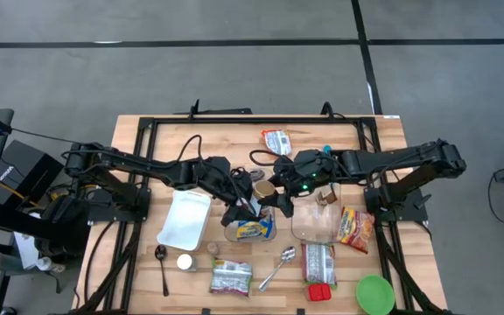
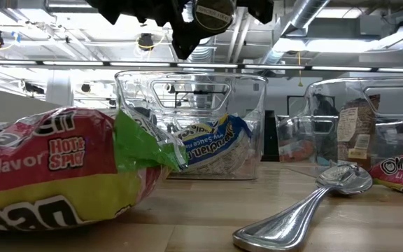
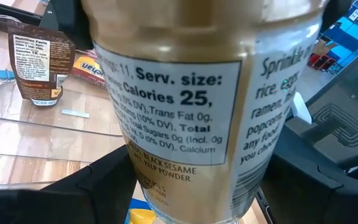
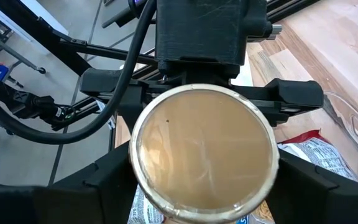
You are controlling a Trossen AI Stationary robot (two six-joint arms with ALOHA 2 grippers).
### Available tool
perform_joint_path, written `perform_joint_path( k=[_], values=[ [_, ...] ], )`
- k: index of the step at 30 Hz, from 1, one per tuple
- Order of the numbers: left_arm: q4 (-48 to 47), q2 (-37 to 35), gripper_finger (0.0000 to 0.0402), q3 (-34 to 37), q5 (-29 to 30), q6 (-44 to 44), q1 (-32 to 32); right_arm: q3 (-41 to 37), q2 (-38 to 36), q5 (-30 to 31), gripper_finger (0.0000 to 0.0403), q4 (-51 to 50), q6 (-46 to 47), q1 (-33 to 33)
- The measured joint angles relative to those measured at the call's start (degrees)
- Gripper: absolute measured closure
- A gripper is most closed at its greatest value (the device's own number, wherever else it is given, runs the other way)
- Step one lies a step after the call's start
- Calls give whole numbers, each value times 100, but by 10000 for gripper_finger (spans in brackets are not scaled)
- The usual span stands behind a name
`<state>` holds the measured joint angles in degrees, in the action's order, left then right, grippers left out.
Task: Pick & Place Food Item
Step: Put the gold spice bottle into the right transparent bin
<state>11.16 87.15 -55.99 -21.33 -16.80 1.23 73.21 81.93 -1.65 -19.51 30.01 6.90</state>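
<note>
Evidently seasoning jar (image 3: 191, 118), label "Calories 25", "BLACK SESAME"; both pincers grip.

Pretty crowded over the clear bin (image 1: 250, 229): both grippers meet right above it around the seasoning jar (image 1: 263, 189), and a noodle packet (image 1: 252, 230) already lies inside. Beside the bin, a second clear container (image 1: 315, 224) blocks one side and the white tray (image 1: 185, 220) the other. Bare wood is open on the far side of the bin, toward the table's back rail.

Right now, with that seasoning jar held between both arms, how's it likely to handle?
The jar looks rigid and glassy, so probably slippery and breakable if dropped. Its round body would likely roll if laid down. It looks full, so fairly heavy for its size, hanging above the clear bin.
</note>
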Motion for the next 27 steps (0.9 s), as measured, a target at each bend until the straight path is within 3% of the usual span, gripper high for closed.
perform_joint_path(
  k=[12, 21, 27],
  values=[
    [-25, -12, 30, 0, 9, -14, -4, -7, -24, -14, 126, -113, -1, 4],
    [-449, -385, 30, 22, 7, -15, -175, -11, -283, 248, 127, -654, 51, 4],
    [-641, -721, 41, 20, 11, -15, -380, -7, -765, 1006, 127, -1344, 244, 116]
  ],
)
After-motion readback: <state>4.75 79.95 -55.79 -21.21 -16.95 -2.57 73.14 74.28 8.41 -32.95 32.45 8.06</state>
